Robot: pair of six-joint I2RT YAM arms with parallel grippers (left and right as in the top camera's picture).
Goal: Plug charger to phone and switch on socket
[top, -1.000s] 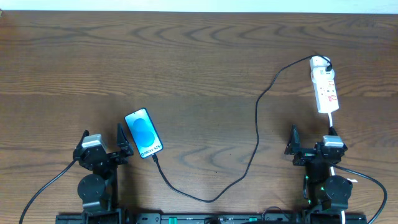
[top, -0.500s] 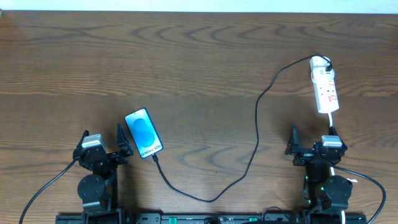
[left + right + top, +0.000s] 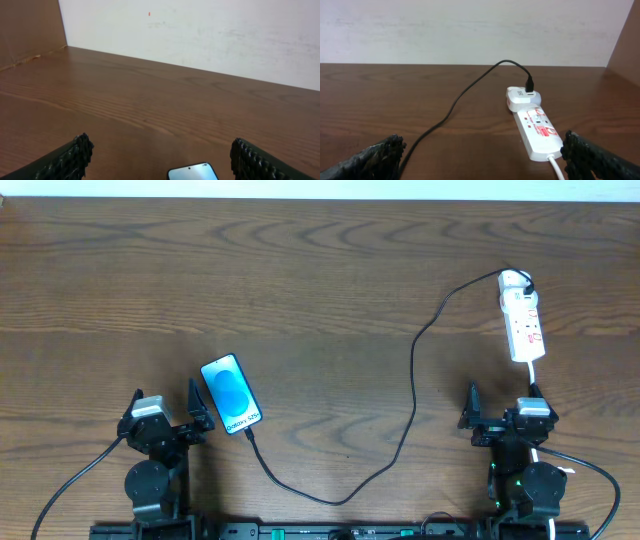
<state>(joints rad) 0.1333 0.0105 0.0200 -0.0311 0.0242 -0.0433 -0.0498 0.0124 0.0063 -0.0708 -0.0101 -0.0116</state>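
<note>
Brown wood worktop (image 3: 320,280) carries everything we see. Our left gripper (image 3: 165,408) stands spread and empty, with the phone (image 3: 231,394) lying screen up just beside its right finger. Our right gripper (image 3: 502,405) is spread too, near the white socket (image 3: 522,320). From the socket's far plug head, the charger (image 3: 413,380) snakes to the phone's near edge.

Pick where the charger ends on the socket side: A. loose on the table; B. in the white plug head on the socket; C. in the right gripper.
B: the charger arches down into the plug head at the socket's far end.
</note>
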